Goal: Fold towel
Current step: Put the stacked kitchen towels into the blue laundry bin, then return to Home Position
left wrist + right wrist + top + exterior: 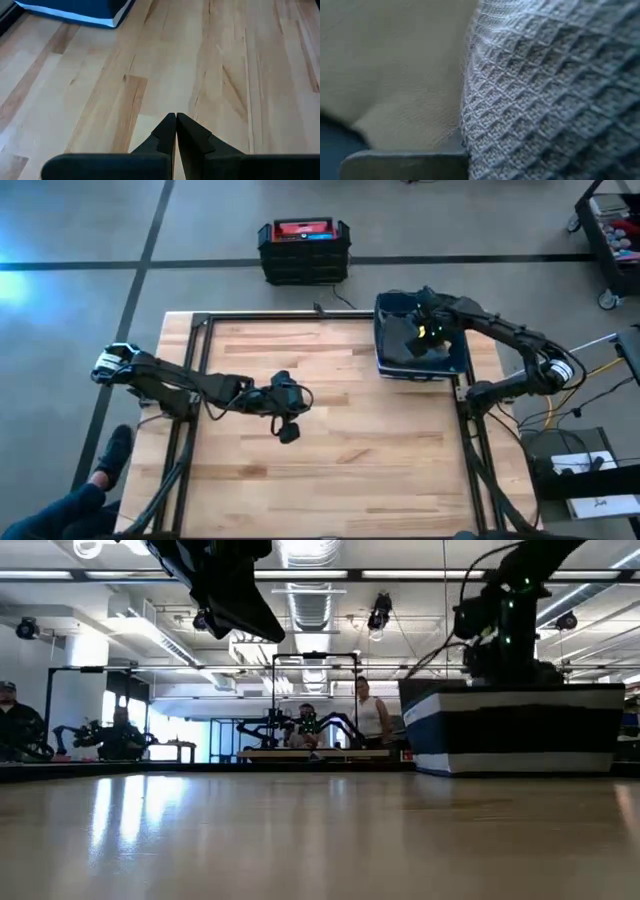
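Observation:
A grey waffle-weave towel (545, 85) covers the right half of my right wrist view at very close range. My right gripper (425, 330) reaches down into a blue bin with a white stripe (462, 358) at the table's far right corner, where the towel lies. The bin (520, 730) hides the gripper's tips in the low view. My left gripper (289, 432) hangs over the bare wood left of the table's middle. It is shut with nothing between its fingers (176, 120) and well clear of the bin.
The wooden tabletop (360, 470) stretches bare between the two arms. A black and red crate (304, 248) stands on the floor beyond the far edge. A person's leg and shoe (105, 465) show at the near left corner. People stand far behind the table (370, 720).

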`<state>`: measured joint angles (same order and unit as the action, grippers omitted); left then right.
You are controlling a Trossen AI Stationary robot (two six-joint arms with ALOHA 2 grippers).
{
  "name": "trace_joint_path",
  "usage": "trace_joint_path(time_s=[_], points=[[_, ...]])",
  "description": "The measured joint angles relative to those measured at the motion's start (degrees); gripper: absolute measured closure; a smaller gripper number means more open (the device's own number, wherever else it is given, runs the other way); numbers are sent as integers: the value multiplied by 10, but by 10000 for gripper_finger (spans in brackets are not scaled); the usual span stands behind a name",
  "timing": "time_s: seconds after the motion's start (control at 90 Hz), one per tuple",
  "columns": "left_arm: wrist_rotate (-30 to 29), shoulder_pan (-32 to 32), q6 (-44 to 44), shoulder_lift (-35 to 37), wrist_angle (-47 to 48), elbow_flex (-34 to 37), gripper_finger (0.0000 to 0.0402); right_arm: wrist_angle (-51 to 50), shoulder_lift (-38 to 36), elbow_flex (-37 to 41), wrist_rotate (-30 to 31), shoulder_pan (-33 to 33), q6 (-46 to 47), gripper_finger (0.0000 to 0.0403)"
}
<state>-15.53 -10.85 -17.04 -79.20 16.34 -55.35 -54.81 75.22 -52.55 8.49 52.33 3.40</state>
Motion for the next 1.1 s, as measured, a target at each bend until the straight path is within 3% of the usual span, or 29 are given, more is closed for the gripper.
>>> trace_joint_path(time_s=[0.178, 0.4, 0.578, 0.767, 0.822, 0.911, 1.0, 1.1], points=[[0, 0, 0, 0, 0, 0, 402, 41, -1, 26, 21, -1, -1, 357], [0, 0, 0, 0, 0, 0, 402, 46, 2, 18, 23, 0, 7, 252], [0, 0, 0, 0, 0, 0, 402, -31, -5, -76, 37, 2, 11, 167], [0, 0, 25, 5, 0, 0, 402, -131, -10, -205, 30, 2, 10, 117], [0, 0, 41, 7, 0, -1, 402, -140, -16, -225, -11, 0, 10, 110], [0, 2, 61, 15, 0, -1, 402, -101, -43, -226, -137, -15, 7, 105], [-5, 2, 91, 33, -3, 0, 402, 13, -89, -187, -255, -51, -1, 108], [-8, 10, 121, 70, -32, 18, 402, 186, -152, -100, -313, -115, -1, 126]])
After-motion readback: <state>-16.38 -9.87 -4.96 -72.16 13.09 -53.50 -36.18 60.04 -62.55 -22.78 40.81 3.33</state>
